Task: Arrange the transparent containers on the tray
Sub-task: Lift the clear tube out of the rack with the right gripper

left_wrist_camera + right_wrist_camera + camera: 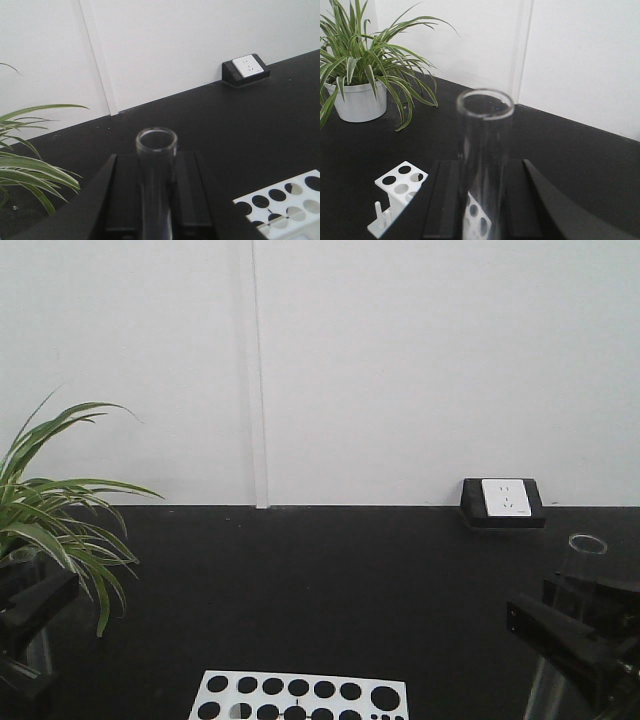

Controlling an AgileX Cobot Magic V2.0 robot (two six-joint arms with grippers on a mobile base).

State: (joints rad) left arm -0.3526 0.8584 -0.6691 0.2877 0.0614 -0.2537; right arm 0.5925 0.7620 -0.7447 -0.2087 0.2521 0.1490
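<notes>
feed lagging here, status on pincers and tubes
Left pincer shut on left tube. Right pincer shut on right tube. Both tubes upright. Tray not in view; rack low centre.

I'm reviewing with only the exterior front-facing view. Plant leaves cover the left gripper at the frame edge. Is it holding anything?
Observer: Yes. The left wrist view shows the left gripper closed on an upright test tube, mouth up.
Operator: I see only leaves of the plant. Is it potted?
Observer: Yes. The right wrist view shows a white pot on the black table.
Operator: Is the rack a flat plate?
Observer: No. That same view shows it raised on side walls.
</notes>
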